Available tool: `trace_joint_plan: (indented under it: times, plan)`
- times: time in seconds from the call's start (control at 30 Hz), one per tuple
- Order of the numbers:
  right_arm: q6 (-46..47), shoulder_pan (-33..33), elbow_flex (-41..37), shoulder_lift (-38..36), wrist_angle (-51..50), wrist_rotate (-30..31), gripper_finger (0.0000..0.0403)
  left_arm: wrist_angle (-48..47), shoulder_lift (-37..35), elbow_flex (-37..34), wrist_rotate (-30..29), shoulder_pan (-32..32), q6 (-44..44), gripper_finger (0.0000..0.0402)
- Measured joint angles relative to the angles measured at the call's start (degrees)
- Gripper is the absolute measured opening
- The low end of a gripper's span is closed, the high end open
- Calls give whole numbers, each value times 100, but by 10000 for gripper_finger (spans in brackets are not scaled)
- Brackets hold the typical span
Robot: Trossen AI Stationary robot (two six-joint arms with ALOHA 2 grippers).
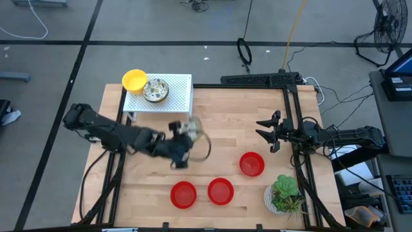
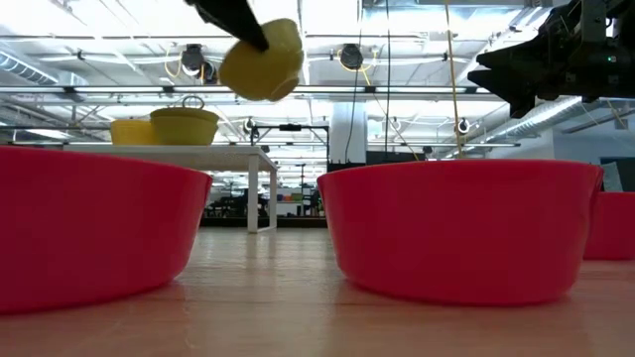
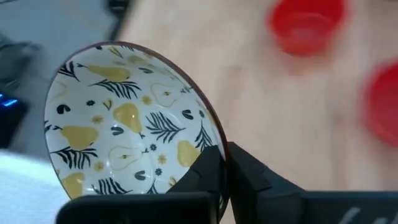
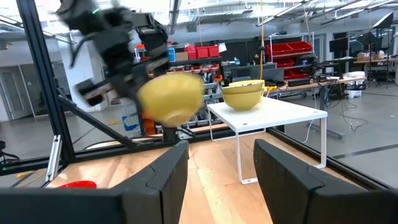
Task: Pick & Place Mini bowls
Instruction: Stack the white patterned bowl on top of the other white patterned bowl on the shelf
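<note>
Left claw [image 3: 225, 163]: clamped on the rim of a pear-patterned bowl [image 3: 127, 127], lifted above the tabletop [image 1: 225, 122] beside the white shelf [image 1: 180, 90].
Right claw [image 1: 267, 132]: held part open, empty, at the tabletop's right edge.
Red bowls [image 1: 220, 191]: set on the tabletop's near part.

Two big red bowls up front on wood table, one left [image 2: 89, 233], one right [image 2: 458, 228], third red one [image 2: 617, 226] peeking at right edge. Yellow-bottomed bowl [image 2: 263, 61] up in air, tilted, pinched by dark left gripper [image 2: 241, 25]. Stacked yellow bowls [image 2: 184, 126] on white shelf [image 2: 213, 157] behind. Right gripper [image 2: 506, 79] hangs top right.
</note>
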Motion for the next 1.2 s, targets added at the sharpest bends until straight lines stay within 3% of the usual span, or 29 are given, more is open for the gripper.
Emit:
trace_joint_plan:
  times: [0.33, 0.47, 0.6, 0.7, 0.87, 1.0, 1.2]
  plan:
    - [-1, 0, 2, 0, 2, -2, 169, -1408, -3, 667, -724, 1764, 701, 22]
    - [-2, 0, 2, 0, 2, -2, 169, -1942, -3, 963, -741, 2317, 789, 8]
    - [-1, 0, 1, 0, 2, -2, 169, -2569, -4, 1074, -737, 2771, 740, 23]
    - [0, 0, 0, 0, 2, -2, 169, -3123, -13, 1098, -710, 3064, 529, 31]
    - [-1, 0, 2, 0, 2, -1, 169, -3763, -15, 1098, -398, 3433, 148, 10]
    - [-2, 0, 2, 0, 2, -2, 169, -3937, -15, 1098, 6, 3608, 80, 17]
    - [0, 0, 1, 0, 2, -2, 169, -3950, -15, 1098, 97, 3688, 211, 27]
